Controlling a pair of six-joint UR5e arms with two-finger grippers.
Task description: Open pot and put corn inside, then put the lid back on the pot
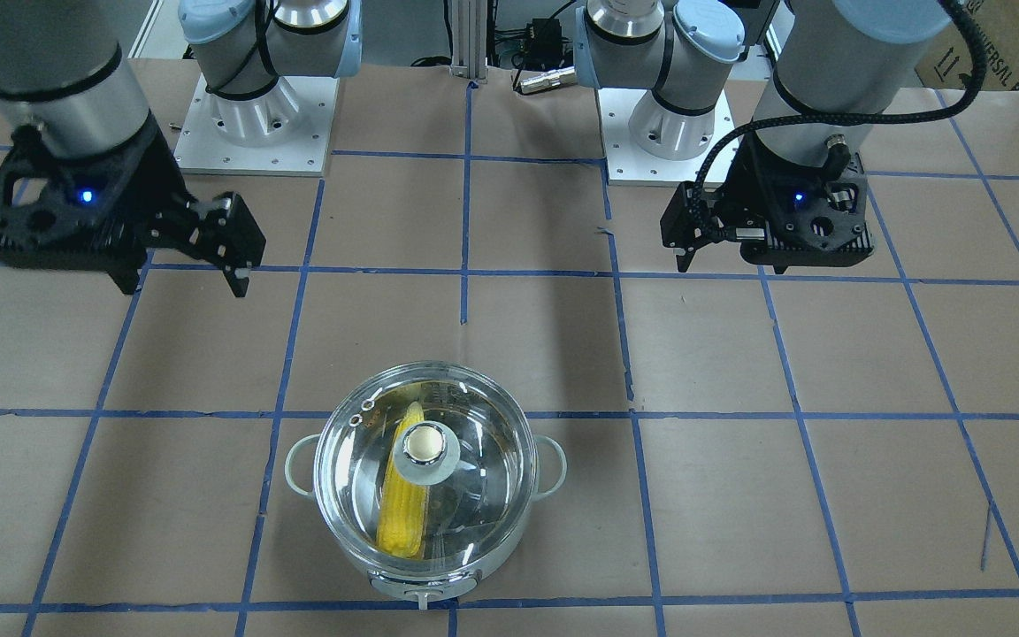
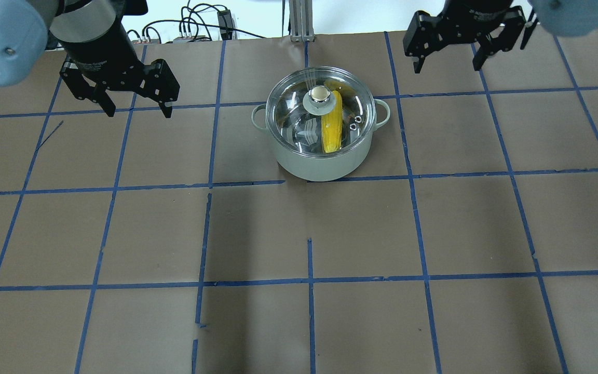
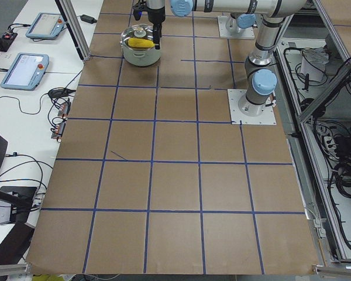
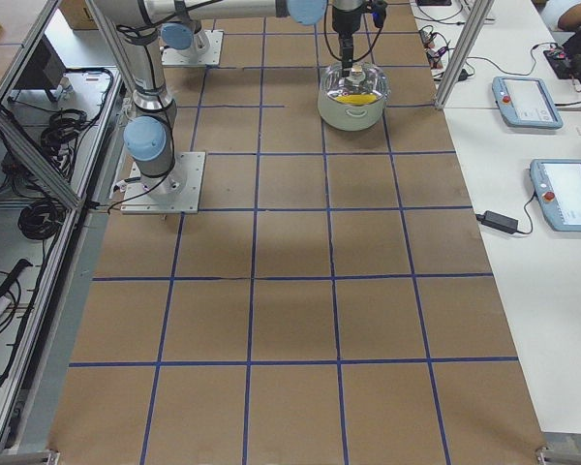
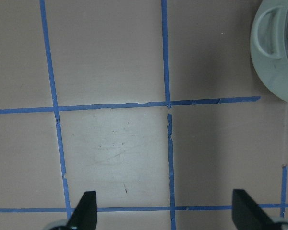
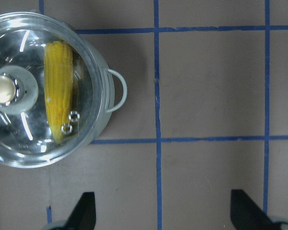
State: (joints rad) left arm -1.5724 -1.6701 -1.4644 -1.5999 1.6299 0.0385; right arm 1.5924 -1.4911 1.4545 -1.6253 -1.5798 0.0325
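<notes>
- Pot (image 2: pixel 320 163): sitting on the paper-covered table (image 2: pixel 309 322), lying across a blue tape line (image 2: pixel 434 95), close to the operators' edge.
- Holding the corn (image 2: pixel 331 130) flat on the steel floor, just off centre, showing through the glass.
- Carrying the lid (image 2: pixel 291 114) squarely on the rim, knob pointing up.
- Leaving bare paper on every side.
- Left gripper (image 2: pixel 138 111): hanging further back, spreading wide, gripping nothing, well apart from the pot.
- Right gripper (image 2: pixel 447 66): hanging on the opposite side, gaping equally wide, carrying nothing.
</notes>
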